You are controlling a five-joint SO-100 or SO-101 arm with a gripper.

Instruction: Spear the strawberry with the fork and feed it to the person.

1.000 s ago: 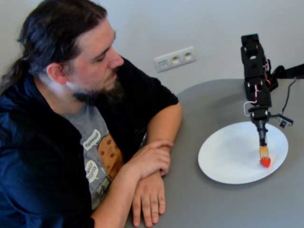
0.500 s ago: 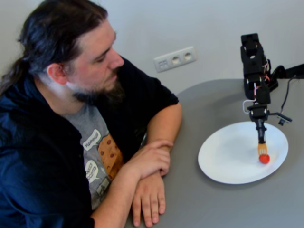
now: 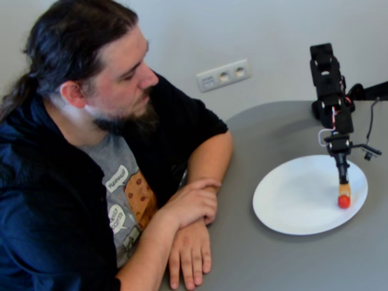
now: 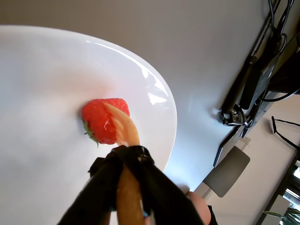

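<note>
Orange-tan plastic fork (image 4: 123,125), pinched between black fingers (image 4: 140,164), touching small red strawberry (image 4: 101,119), lower-right of fixed frame; best pressed straight down, centred

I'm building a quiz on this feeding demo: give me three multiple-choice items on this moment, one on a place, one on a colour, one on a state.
1. Where is the small red strawberry?
A. on the round white plate
B. on the bare grey table
C. in the man's hand

2. What colour is the small plastic fork?
A. silver
B. pale orange-tan
C. blue

3. What are the fork's tines doing?
A. hanging clear above the berry
B. pressing into the berry
C. lying flat on the table

Answers: 1 A, the wrist view shows the berry on the white plate. 2 B, the fork looks tan in both views. 3 B, the wrist view shows the tines meeting the berry's flesh.
</note>
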